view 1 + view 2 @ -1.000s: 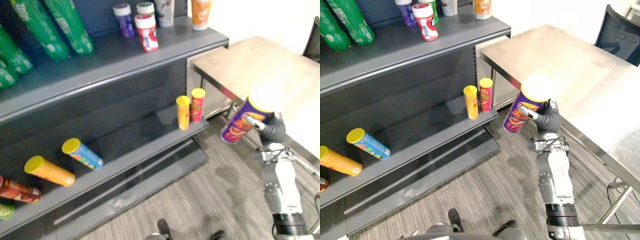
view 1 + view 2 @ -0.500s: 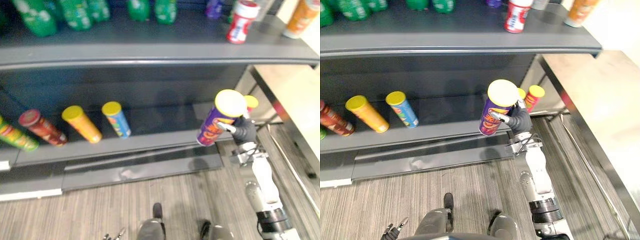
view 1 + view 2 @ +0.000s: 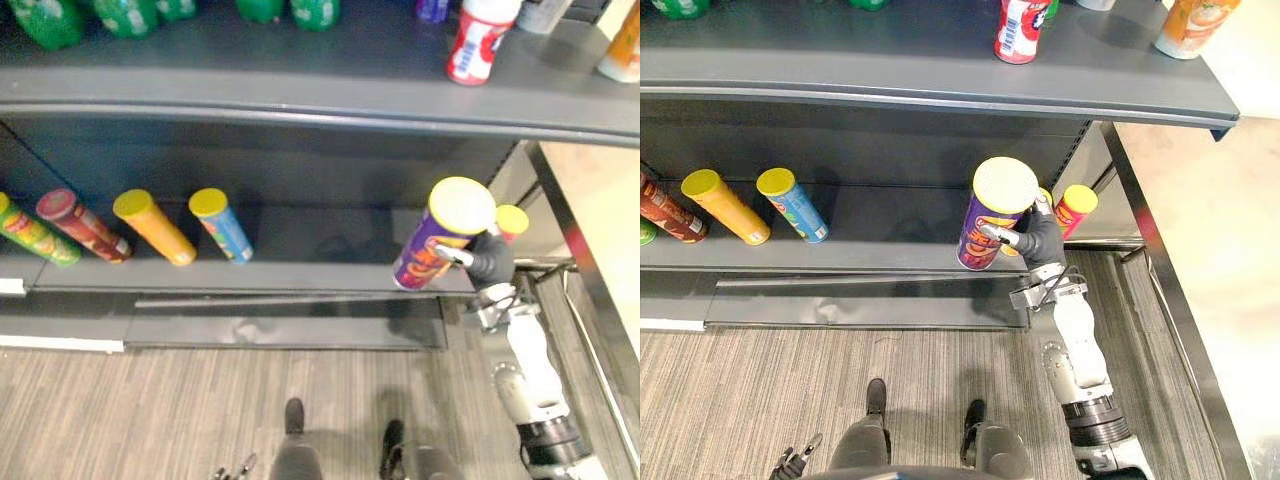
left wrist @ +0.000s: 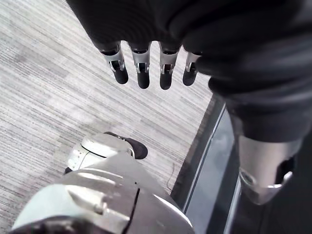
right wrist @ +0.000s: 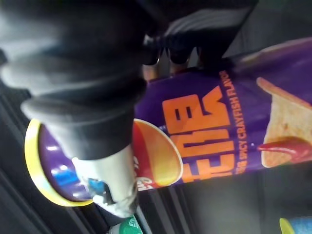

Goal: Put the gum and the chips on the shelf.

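My right hand (image 3: 488, 260) is shut on a purple chips can (image 3: 443, 233) with a yellow lid, held tilted in front of the right end of the lower shelf (image 3: 300, 275). The right wrist view shows the same purple can (image 5: 219, 141) close up, with my fingers (image 5: 165, 51) curled round it. A red and white gum bottle (image 3: 474, 40) stands on the upper shelf (image 3: 300, 95). My left hand (image 4: 146, 68) hangs over the striped floor with straight fingers and holds nothing.
Several chips cans stand on the lower shelf at the left: yellow (image 3: 152, 225), blue (image 3: 222, 223), dark red (image 3: 80, 223). A small red can (image 3: 511, 222) stands behind my right hand. Green bottles (image 3: 120, 12) line the upper shelf. A table (image 3: 1230, 230) is at the right.
The camera has turned a lot, so the shelf now runs level across the view. My right hand still holds the purple can at the shelf's right end.
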{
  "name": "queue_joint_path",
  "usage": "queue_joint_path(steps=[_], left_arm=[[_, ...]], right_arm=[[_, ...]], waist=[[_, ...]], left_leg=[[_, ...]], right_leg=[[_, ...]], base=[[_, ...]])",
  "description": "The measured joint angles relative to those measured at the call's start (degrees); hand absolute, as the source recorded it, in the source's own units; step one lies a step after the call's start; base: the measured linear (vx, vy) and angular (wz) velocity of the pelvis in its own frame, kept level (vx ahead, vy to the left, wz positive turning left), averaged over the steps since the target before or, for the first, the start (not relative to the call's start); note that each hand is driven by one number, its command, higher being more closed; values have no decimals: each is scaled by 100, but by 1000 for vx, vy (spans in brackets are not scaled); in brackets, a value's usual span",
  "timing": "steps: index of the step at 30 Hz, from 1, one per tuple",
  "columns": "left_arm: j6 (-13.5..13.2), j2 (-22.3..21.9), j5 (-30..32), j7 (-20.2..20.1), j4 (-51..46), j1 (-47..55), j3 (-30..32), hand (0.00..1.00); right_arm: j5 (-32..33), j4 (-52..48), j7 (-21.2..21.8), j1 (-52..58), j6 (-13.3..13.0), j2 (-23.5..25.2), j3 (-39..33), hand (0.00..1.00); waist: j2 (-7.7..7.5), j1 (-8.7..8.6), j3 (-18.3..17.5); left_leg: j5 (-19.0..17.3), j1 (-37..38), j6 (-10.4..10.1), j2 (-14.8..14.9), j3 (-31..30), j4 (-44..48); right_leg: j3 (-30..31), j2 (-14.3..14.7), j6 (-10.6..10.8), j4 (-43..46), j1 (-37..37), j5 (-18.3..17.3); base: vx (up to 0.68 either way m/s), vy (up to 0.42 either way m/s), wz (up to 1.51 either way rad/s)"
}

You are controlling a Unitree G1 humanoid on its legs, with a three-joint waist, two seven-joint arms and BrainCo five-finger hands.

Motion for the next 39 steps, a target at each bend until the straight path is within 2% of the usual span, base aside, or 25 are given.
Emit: queue_joint_path(steps=[2,8,11,17,20,26,32,39], left_arm=[[-11,-10,-105,2,-3,-12,-42,0],[-24,-21,-101,16,-85,-37,-272,0],[-26,8,-88,32,-118,-103,-428,0],[-202,88,-94,78,-361,-506,-924,0],[-248,118,-94,89,-729,-783,-1119,0],[-339,133,-99,65,-1338,-1230,-1512,0],[-329,111,-104,13,-1513,-1392,-1964,0],[-209,-53,-119,8,-1726,-1381,-2034,0]], right_arm=[[-2,71,1,16,0,1,13,100],[-23,280,1,350,0,28,161,100],[-113,501,-7,373,2,41,440,100],[-320,1255,-166,-13,-10,58,719,100],[-612,1700,-537,-660,-83,77,709,100],[-1052,2572,-1308,-2031,-340,229,412,100],[-1268,3364,-1960,-2722,-416,227,134,100],[-1470,3408,-2716,-3271,-592,271,-44,100]], waist=[[19,-12,-2],[224,-15,-41],[304,-25,-42],[463,0,66],[555,9,307],[699,67,1060],[867,312,1233],[898,383,1343]], left_leg=[[10,-4,13,-47,2,-10],[159,105,74,-218,94,-314],[124,106,119,-227,551,-371],[233,-71,203,-356,658,-402],[325,-215,290,-428,626,-329],[144,-730,308,-485,465,396],[105,-1135,296,-484,318,717],[158,-1425,300,-475,366,767]], right_leg=[[-75,-54,20,2,36,-38],[-350,-297,144,-2,204,-122],[-367,-398,213,-4,196,-114],[-333,-549,333,6,21,-57],[-336,-619,355,181,-151,-42],[-323,-810,292,902,-573,-282],[-362,-923,204,1500,-1029,-524],[-351,-1102,148,1970,-1490,-687]], base=[[70,19,23],[11,56,29],[-26,74,11],[12,44,5],[23,17,7],[-60,-2,11],[-63,-59,12],[-6,-88,4]])
